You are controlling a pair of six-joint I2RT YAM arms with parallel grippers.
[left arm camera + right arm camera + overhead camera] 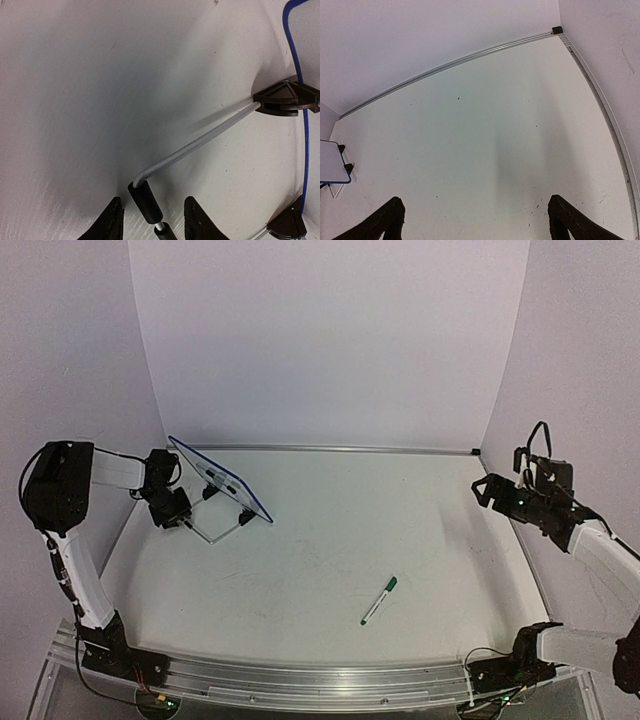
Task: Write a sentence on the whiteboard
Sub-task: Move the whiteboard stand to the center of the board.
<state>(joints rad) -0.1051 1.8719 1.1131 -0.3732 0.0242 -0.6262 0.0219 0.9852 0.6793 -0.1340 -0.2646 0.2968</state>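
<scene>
Both pairs are empty: left fingers (pixel 113 223) half-closed astride the wire stand (pixel 200 142), right fingers (pixel 384 221) wide open. The whiteboard (pixel 228 488) could be toppled by an off-centre pinch.

The left arm (pixel 85 575) and right arm (pixel 605 552) have white tubular links between bulky black joint housings, with black bases. Thin black cables (pixel 541 424) loop loose. Left fingers (pixel 111 222) and right fingers (pixel 382 222) are black, tapering wedges.
</scene>
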